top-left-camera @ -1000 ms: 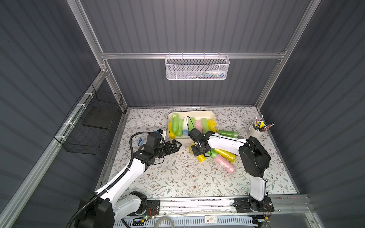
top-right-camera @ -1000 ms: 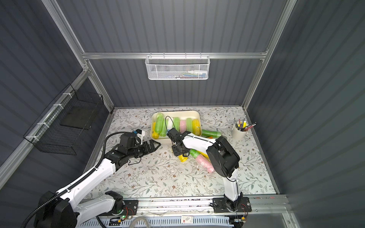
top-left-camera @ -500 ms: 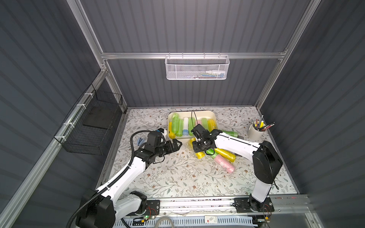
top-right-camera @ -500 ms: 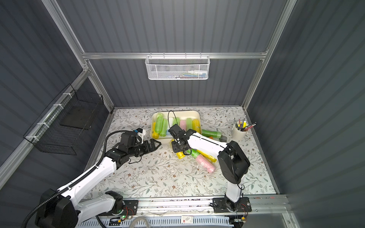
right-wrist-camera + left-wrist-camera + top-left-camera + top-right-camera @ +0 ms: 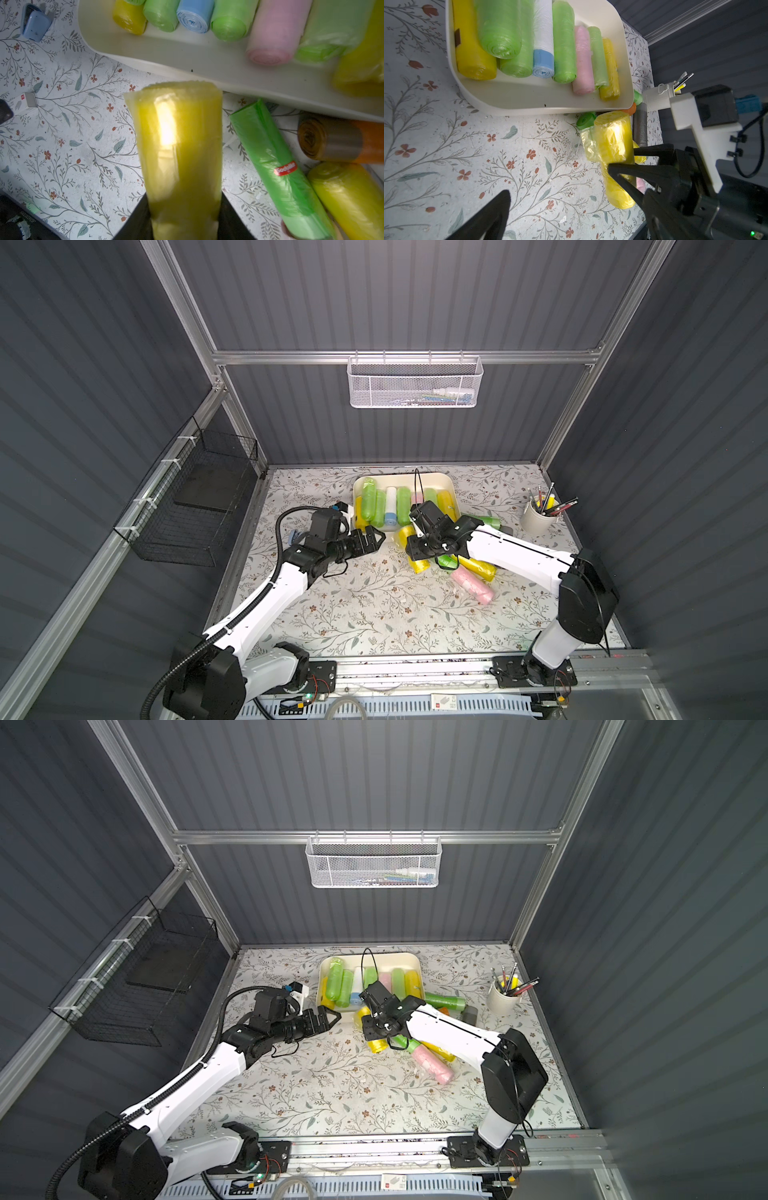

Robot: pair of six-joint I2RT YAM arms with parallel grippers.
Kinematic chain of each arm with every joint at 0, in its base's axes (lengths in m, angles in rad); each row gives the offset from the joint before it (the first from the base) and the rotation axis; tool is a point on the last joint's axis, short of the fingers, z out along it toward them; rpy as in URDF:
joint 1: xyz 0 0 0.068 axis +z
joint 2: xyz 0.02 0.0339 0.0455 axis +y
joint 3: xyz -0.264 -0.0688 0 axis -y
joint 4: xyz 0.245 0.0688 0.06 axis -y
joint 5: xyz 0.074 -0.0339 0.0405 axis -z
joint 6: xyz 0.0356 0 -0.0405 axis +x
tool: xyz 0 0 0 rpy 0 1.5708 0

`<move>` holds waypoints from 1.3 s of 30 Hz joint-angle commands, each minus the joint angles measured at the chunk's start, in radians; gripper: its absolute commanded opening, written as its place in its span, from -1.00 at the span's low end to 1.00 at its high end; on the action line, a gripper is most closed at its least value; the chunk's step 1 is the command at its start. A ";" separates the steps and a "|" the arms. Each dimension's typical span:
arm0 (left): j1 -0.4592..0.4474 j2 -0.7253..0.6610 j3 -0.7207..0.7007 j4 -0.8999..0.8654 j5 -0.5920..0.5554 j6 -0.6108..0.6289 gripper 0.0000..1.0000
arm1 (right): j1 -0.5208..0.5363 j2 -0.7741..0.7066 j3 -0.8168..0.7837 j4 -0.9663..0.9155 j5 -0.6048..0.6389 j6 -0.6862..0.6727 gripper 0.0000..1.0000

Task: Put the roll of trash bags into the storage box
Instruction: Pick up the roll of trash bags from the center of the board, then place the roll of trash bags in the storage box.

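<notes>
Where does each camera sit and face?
Top views: high above the arm bases, looking down on the table, left arm, right arm whole.
Left wrist: low over the table, facing the storage box; two own fingers, right end effector.
Right wrist: looks along its held yellow roll toward the box; own fingers.
Both wrist views share box and roll.

Red sticker (image 5: pixel 285 168) on green roll (image 5: pixel 268 145): "Sodolike"
</notes>
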 commanded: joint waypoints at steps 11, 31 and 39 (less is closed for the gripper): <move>-0.001 -0.014 0.053 -0.063 -0.001 0.040 1.00 | 0.008 -0.055 -0.026 0.080 0.003 0.003 -0.15; 0.000 -0.089 0.079 -0.127 -0.082 0.076 1.00 | -0.052 0.117 0.281 0.083 -0.047 -0.081 -0.15; 0.000 -0.122 0.079 -0.154 -0.091 0.080 1.00 | -0.113 0.290 0.471 0.083 -0.087 -0.054 -0.19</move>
